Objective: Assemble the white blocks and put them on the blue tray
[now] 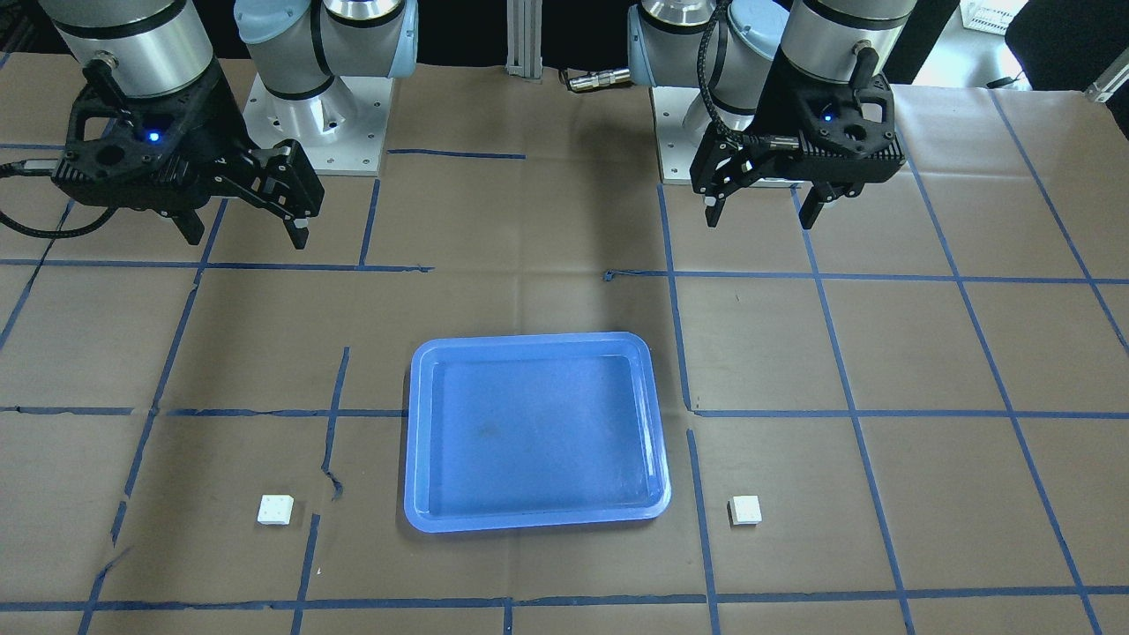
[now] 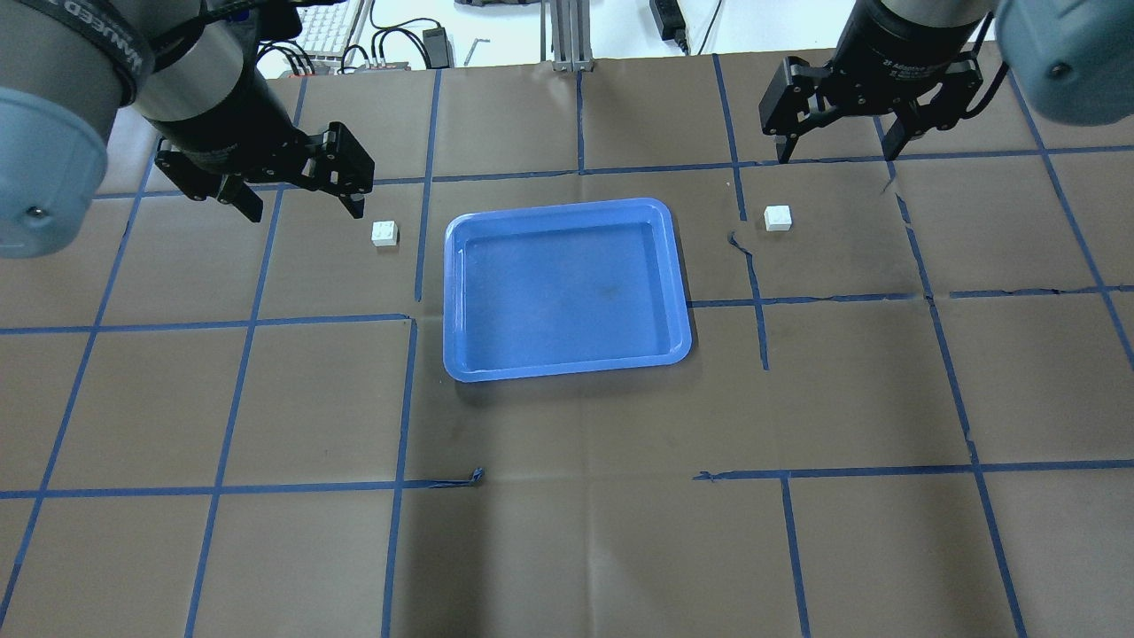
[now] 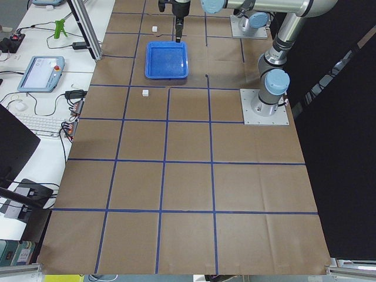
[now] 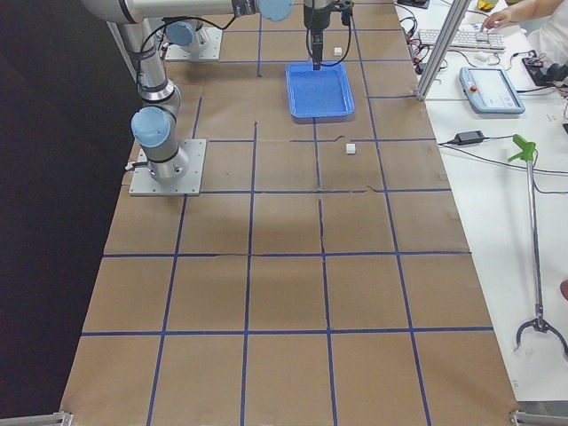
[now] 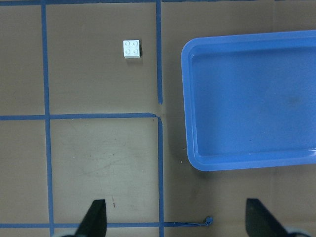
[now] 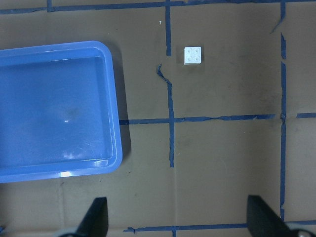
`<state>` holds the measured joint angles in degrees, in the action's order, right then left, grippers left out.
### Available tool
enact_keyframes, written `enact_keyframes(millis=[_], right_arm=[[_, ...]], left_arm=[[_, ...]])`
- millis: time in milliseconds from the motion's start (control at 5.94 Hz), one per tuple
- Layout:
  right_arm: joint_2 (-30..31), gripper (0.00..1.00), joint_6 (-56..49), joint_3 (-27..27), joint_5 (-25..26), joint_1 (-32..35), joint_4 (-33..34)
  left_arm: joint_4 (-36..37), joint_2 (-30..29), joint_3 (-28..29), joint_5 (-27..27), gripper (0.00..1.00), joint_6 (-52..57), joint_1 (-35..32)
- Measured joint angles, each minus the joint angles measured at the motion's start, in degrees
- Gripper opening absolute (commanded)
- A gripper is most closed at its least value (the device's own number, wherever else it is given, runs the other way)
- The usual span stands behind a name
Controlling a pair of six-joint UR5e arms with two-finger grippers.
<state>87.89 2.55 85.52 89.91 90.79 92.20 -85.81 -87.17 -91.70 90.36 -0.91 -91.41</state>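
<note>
The blue tray (image 2: 558,209) lies empty in the middle of the table, also in the front view (image 1: 529,339). One white block (image 2: 384,233) sits on the paper just left of the tray, studs up, and shows in the left wrist view (image 5: 132,49). The other white block (image 2: 778,218) sits right of the tray and shows in the right wrist view (image 6: 193,55). My left gripper (image 2: 304,211) hovers open and empty, left of its block. My right gripper (image 2: 837,152) hovers open and empty, short of its block.
Brown paper with a blue tape grid covers the table, with torn tape (image 2: 742,248) near the right block. The arm bases (image 1: 317,123) stand at the robot's edge. A keyboard (image 3: 44,124) and a pendant (image 3: 40,72) lie on the side desk.
</note>
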Motion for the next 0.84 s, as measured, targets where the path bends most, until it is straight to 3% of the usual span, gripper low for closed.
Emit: enact_keyframes(millis=[841], right_arm=[[0.0,1.00,0.0,0.0,-0.1,0.0,0.0]], left_arm=[[-0.1,0.4,0.1,-0.1,0.99,0.0,0.8]])
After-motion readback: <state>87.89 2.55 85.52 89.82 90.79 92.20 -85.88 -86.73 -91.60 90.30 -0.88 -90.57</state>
